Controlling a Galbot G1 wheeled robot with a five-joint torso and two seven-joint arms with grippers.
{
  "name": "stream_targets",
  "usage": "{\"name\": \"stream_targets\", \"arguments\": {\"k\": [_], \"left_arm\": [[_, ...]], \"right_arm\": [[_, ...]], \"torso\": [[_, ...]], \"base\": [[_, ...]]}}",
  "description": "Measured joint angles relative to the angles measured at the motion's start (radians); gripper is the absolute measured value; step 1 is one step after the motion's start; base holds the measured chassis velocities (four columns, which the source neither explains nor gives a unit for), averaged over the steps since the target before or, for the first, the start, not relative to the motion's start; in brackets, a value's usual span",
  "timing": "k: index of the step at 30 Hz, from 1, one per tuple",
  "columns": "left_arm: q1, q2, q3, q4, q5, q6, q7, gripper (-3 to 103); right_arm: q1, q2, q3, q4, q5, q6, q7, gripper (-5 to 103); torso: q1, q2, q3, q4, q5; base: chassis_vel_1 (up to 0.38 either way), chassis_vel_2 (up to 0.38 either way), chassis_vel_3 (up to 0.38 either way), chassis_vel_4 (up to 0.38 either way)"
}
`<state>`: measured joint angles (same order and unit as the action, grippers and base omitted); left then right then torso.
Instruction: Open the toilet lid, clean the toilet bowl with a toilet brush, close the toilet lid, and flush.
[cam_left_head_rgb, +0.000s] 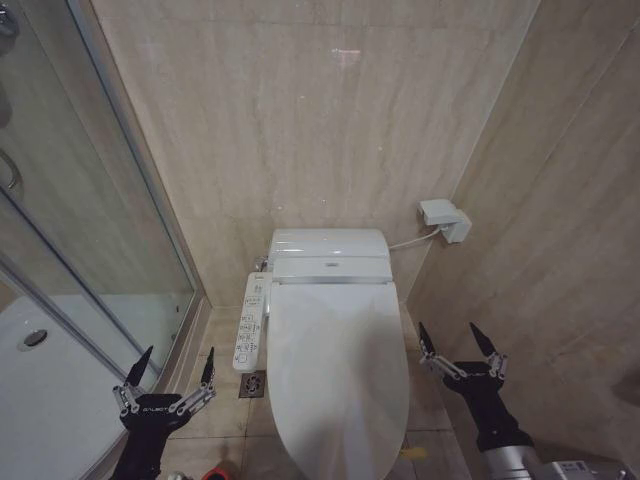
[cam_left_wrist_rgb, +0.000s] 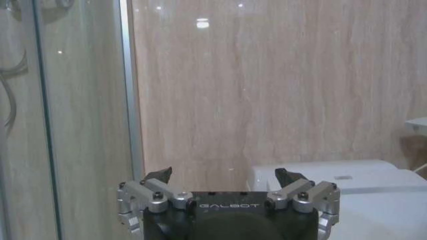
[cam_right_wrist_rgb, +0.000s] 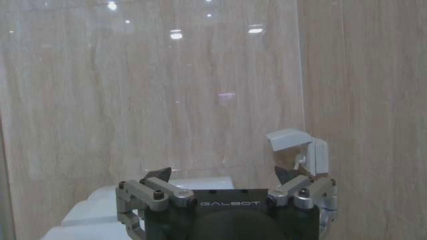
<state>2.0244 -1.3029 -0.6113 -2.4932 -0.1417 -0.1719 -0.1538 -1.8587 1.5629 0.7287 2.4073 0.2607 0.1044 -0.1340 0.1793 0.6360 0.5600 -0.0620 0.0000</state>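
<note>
A two-armed robot faces a floor toilet set against a beige marble-look tiled wall (cam_left_head_rgb: 320, 130). The large glossy white plastic oval toilet lid (cam_left_head_rgb: 335, 370) lies shut, flat over the white ceramic toilet bowl (cam_left_head_rgb: 400, 455), of which little more than a sliver shows at the lid's lower right edge. Along the lid's left side runs a long white control panel with rows of buttons (cam_left_head_rgb: 250, 321), and just below that panel a small square metal floor drain (cam_left_head_rgb: 253, 384) sits in the tiled floor.

The left gripper (cam_left_head_rgb: 175, 362) hangs left of the toilet, near the drain and beside the glass shower partition (cam_left_head_rgb: 90, 230) (its two black pointed fingers stand well apart, holding nothing). The right gripper (cam_left_head_rgb: 461, 338) hangs on the toilet's other side, close to the side wall, fingers likewise spread and empty. Neither touches the lid.

A white wall-mounted box with a cable (cam_left_head_rgb: 445, 220) sits on the right-hand wall behind the toilet, and it appears again past the right gripper's fingers in the right wrist view. The white curved shower tray (cam_left_head_rgb: 40, 390) lies behind the glass at far left.
</note>
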Motion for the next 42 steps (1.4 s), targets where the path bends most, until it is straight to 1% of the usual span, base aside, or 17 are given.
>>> {"name": "stream_targets", "arguments": {"k": [3, 5, 8, 13, 16, 17, 18, 21, 22, 24, 26, 29, 31, 42], "left_arm": [[-0.006, 0.003, -0.003, -0.002, -0.015, 0.008, -0.003, 100], [-0.013, 0.002, -0.003, -0.004, -0.037, 0.026, -0.012, 100], [-0.026, -0.002, -0.004, -0.004, -0.046, 0.033, -0.013, 100], [-0.080, -0.001, -0.008, 0.021, -0.087, 0.044, 0.000, 100], [-0.120, 0.000, -0.007, 0.043, -0.131, 0.059, 0.003, 100], [-0.120, 0.000, -0.007, 0.043, -0.131, 0.059, 0.003, 100], [-0.144, -0.005, -0.006, 0.064, -0.148, 0.060, 0.011, 100], [-0.194, -0.026, -0.003, 0.125, -0.156, 0.049, 0.029, 100], [-0.194, -0.026, -0.003, 0.125, -0.156, 0.049, 0.029, 100], [-0.217, -0.038, 0.002, 0.162, -0.155, 0.042, 0.036, 100], [-0.236, -0.044, 0.008, 0.207, -0.143, 0.027, 0.047, 100], [-0.244, -0.048, 0.014, 0.236, -0.130, 0.014, 0.054, 100], [-0.242, -0.050, 0.017, 0.239, -0.126, 0.010, 0.056, 100], [-0.177, -0.030, 0.003, 0.133, -0.120, 0.005, 0.050, 100]], "right_arm": [[0.000, 0.000, 0.000, 0.000, 0.000, 0.000, 0.000, 100], [0.000, 0.000, 0.000, 0.000, 0.000, 0.000, 0.000, 100], [0.000, 0.000, 0.000, 0.000, 0.000, 0.000, 0.000, 100], [0.000, 0.000, 0.000, 0.000, 0.000, 0.000, 0.000, 100], [0.000, 0.000, 0.000, 0.000, 0.000, 0.000, 0.000, 100], [0.000, 0.000, 0.000, 0.000, 0.000, 0.000, 0.000, 100], [0.000, 0.000, 0.000, 0.000, 0.000, 0.000, 0.000, 100], [0.000, 0.000, 0.000, 0.000, 0.000, 0.000, 0.000, 100], [0.000, 0.000, 0.000, 0.000, 0.000, 0.000, 0.000, 100], [0.000, 0.000, 0.000, 0.000, 0.000, 0.000, 0.000, 100], [0.000, 0.000, 0.000, 0.000, 0.000, 0.000, 0.000, 100], [0.000, 0.000, 0.000, 0.000, 0.000, 0.000, 0.000, 100], [0.000, 0.000, 0.000, 0.000, 0.000, 0.000, 0.000, 100], [0.000, 0.000, 0.000, 0.000, 0.000, 0.000, 0.000, 100]], "torso": [[0.000, 0.000, 0.000, -0.0001, 0.0000], [0.000, 0.000, 0.000, 0.0000, 0.0000], [0.000, 0.000, 0.000, 0.0000, 0.0000], [0.000, 0.000, 0.000, 0.0000, 0.0000], [0.000, 0.000, 0.000, 0.0000, 0.0000], [0.000, 0.000, 0.000, 0.0000, 0.0000], [0.000, 0.000, 0.000, 0.0000, 0.0001], [0.000, 0.000, 0.000, 0.0000, -0.0001], [0.000, 0.000, 0.000, 0.0000, -0.0001], [0.000, 0.000, 0.000, 0.0000, -0.0001], [0.000, 0.000, 0.000, 0.0000, -0.0001], [0.000, 0.000, 0.000, -0.0001, -0.0002], [0.000, 0.000, 0.000, 0.0000, -0.0001], [0.000, 0.000, 0.000, 0.0000, 0.0000]], "base": [[0.000, 0.000, 0.000, 0.000], [0.000, 0.000, 0.000, 0.000], [0.000, 0.000, 0.000, 0.000], [0.000, 0.000, 0.000, 0.000], [0.000, 0.000, 0.000, 0.000], [0.000, 0.000, 0.000, 0.000], [0.000, 0.000, 0.000, 0.000], [0.000, 0.000, 0.000, 0.000], [0.000, 0.000, 0.000, 0.000], [0.000, 0.000, 0.000, 0.000], [0.000, 0.000, 0.000, 0.000], [0.000, 0.000, 0.000, 0.000], [0.000, 0.000, 0.000, 0.000], [0.000, 0.000, 0.000, 0.000]]}}
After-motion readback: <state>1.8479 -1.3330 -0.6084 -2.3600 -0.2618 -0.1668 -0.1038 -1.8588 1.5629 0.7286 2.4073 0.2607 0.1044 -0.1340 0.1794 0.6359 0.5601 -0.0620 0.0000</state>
